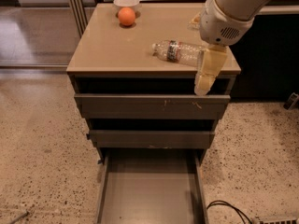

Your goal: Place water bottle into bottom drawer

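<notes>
The water bottle (180, 52) lies on its side on the tan cabinet top (112, 45), near the right edge, cap to the left. My gripper (198, 55) hangs from the white arm at the top right, right at the bottle's right end. Its fingers are open: one cream finger (208, 71) points down over the cabinet's front edge, and the other (195, 19) shows behind the bottle. It holds nothing. The bottom drawer (149, 190) is pulled out towards me, with a bare grey floor.
An orange (126, 16) and a white bowl (126, 2) sit at the back of the cabinet top. The top drawer front (152, 106) and middle drawer front (152, 138) stand slightly ajar. A black cable (229, 209) lies on the speckled floor at the lower right.
</notes>
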### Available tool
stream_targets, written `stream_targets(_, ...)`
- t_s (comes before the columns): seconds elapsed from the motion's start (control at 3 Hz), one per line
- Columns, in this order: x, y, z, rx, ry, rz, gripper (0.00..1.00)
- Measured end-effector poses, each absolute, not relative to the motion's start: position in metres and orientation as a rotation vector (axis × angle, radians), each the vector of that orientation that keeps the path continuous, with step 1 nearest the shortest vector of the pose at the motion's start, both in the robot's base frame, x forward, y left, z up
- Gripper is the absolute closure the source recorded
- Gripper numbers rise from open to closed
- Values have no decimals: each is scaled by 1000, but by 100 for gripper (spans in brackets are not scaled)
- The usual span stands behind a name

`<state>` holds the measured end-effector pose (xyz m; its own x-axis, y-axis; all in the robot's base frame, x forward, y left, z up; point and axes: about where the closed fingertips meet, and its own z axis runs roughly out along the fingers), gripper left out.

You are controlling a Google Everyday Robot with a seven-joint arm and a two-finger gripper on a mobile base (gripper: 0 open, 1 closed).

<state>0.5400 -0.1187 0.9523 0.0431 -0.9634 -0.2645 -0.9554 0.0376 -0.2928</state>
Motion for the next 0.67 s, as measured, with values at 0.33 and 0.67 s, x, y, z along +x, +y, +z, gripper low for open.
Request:
stream_targets(0.33,589,-108,947,-1920,1966,-159,0)
stream_targets(0.67,659,-134,939,-1814,2088,-295,0)
